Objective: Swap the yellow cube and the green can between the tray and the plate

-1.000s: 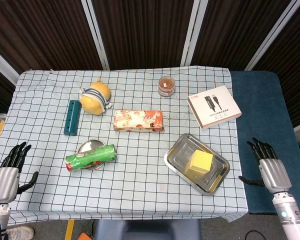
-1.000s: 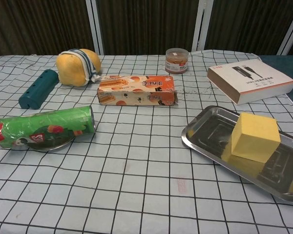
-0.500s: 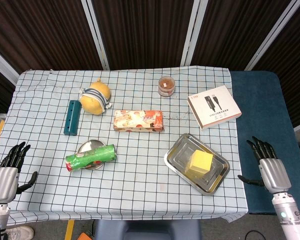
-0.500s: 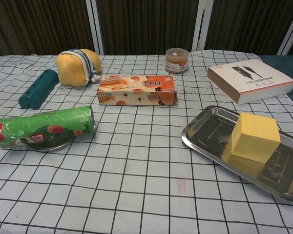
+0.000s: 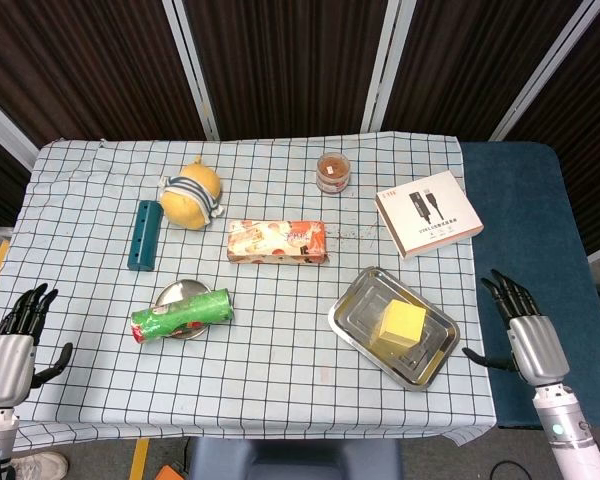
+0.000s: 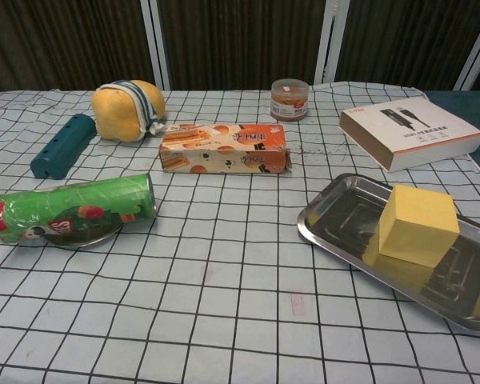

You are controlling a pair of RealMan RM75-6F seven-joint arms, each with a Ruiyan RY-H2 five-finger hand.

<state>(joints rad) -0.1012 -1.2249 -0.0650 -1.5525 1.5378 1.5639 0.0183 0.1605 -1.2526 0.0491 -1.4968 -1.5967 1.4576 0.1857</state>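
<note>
Yellow cube: I saw the yellow cube (image 5: 403,322) sitting in the steel tray (image 5: 355,300), toward its near-right half; the tray lay on the right side of the worktop (image 5: 280,385), angled to the grid of the cloth.
Green can: the green can (image 5: 181,315) lay on its side across the small plate (image 5: 177,292), red end pointing left, overhanging the plate on both sides.
Between the two: I had only bare checked cloth between plate and tray in the near half of the worktop.
Biscuit box: an orange biscuit box (image 5: 278,242) lay flat behind that gap, just beyond the can and the tray's far corner.
Teal case: a long teal case (image 5: 142,234) lay behind and left of the plate, apart from it.
Yellow pouch: a round yellow pouch with a striped band (image 5: 191,194) sat just beyond the teal case, near its far end.
Jar: a small brown jar (image 5: 333,171) stood upright at the far middle.
White carton: a white cable carton (image 5: 427,212) lay behind the tray, near the right edge, not touching it.
Left hand: my left hand (image 5: 10,352) hung off the near-left corner, fingers (image 5: 30,305) straight and spread, holding nothing.
Right hand: my right hand (image 5: 526,338) hung beside the right edge, near the tray, fingers (image 5: 507,293) extended and apart, empty.
Chest view: neither hand showed there.
</note>
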